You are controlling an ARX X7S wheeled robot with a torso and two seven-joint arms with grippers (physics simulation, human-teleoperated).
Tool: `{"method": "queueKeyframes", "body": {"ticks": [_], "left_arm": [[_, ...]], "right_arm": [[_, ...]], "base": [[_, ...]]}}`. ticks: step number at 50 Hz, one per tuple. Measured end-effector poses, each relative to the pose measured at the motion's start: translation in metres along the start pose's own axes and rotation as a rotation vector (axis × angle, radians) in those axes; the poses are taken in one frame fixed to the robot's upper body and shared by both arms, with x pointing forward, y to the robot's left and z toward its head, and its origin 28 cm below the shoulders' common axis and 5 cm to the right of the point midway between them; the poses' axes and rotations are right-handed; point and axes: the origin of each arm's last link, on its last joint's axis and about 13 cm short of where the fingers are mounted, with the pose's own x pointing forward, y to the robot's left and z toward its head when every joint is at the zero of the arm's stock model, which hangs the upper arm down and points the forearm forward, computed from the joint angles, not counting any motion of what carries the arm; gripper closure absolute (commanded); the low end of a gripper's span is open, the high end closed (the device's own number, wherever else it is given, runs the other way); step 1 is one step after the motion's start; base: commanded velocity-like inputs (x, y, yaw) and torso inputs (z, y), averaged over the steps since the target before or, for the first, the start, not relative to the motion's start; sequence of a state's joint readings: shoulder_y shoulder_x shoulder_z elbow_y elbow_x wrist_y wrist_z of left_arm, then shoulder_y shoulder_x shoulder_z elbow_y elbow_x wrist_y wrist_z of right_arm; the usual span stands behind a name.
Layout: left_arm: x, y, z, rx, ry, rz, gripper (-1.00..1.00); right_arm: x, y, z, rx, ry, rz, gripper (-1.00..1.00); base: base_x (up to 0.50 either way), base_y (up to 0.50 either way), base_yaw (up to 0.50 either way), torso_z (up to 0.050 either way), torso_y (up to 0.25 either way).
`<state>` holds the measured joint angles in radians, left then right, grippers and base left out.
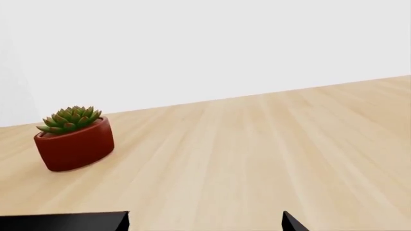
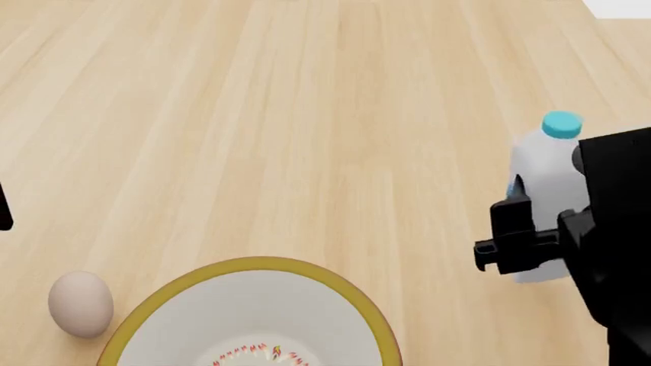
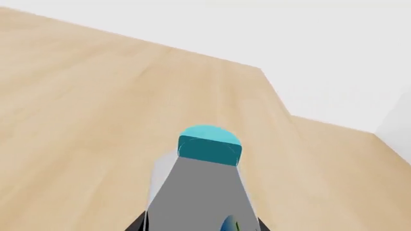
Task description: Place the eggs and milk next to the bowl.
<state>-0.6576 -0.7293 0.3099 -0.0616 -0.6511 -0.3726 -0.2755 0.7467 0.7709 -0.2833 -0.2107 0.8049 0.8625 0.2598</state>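
Wooden table [image 2: 305, 114], pale grain running away from the robot, fills the head view and carries everything else. Bowl [image 2: 163, 305] next in size: white inside, mustard-yellow rim, red-orange marks at the bottom, cut off by the near edge of the head view, roughly centred in front of the robot. Right gripper [image 2: 529, 229], black, sits at the right side of the head view with its jaws closed around the milk bottle [image 2: 544, 171]; one black finger crosses the front of the bottle's lower body. Bottle is upright, white, teal cap on top, well to the right of the bowl and not beside it; whether its base touches the table cannot be told. Right wrist view looks along the bottle [image 3: 199, 192] toward its cap [image 3: 210, 144], grey-shaded body filling the space between the fingers. Left gripper [image 1: 205, 224]: only two black fingertips show in the left wrist view, spread apart with bare table between them. Red pot with a green succulent [image 1: 74, 142] stands on the table in that view, well apart from the fingertips. Pale beige egg [image 2: 81, 303] lies on the table just left of the bowl's rim, near it; contact cannot be told
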Motion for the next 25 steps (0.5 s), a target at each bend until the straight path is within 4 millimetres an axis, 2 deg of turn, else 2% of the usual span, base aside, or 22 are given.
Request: {"method": "queueKeyframes", "body": {"ticks": [25], "left_arm": [[-0.001,0.001,-0.002,0.004,0.004,-0.001,-1.00]], "right_arm": [[-0.020,0.010,0.014,-0.004,-0.047,0.268,1.00]], "base": [[0.00,0.00,0.00,0.001,0.001]]}}
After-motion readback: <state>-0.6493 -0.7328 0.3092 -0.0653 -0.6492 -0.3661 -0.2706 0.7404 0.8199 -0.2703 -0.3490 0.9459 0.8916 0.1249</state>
